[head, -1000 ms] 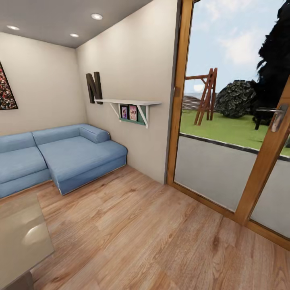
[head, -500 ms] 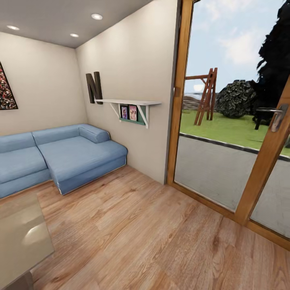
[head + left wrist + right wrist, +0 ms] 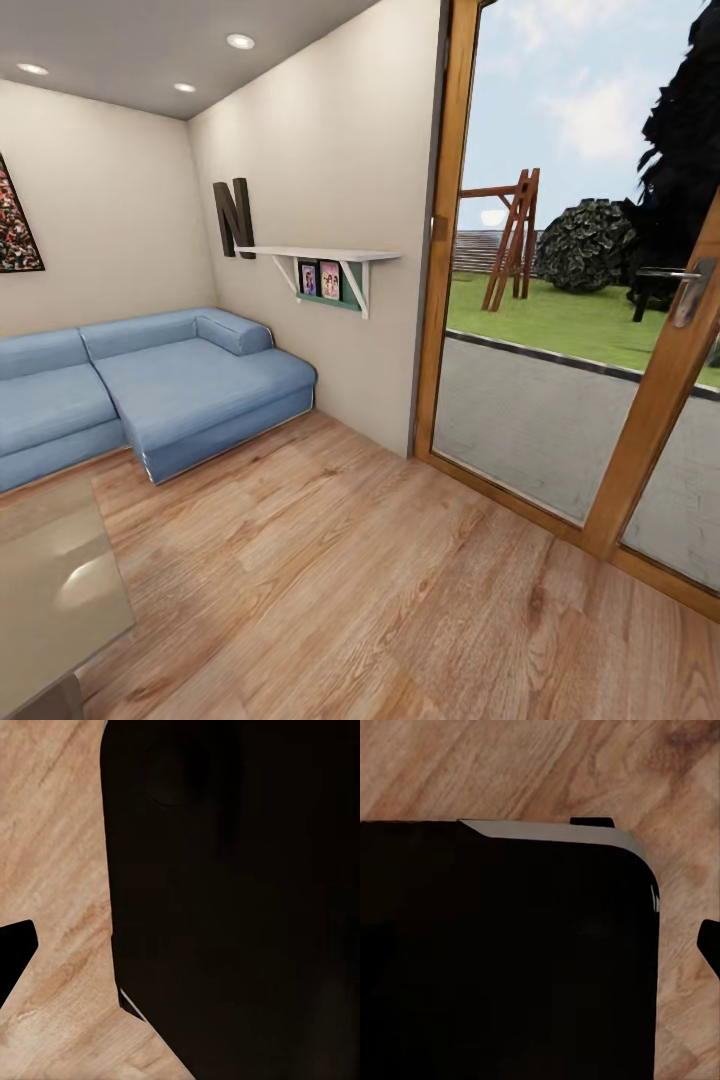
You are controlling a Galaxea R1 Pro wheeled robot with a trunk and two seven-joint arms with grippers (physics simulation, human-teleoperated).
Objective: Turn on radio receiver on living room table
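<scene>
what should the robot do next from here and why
Probably turn the base to the left. The head view faces the sofa corner and the glass door, while just a corner of the table shows at the lower left edge, with no radio on that visible part.
</scene>
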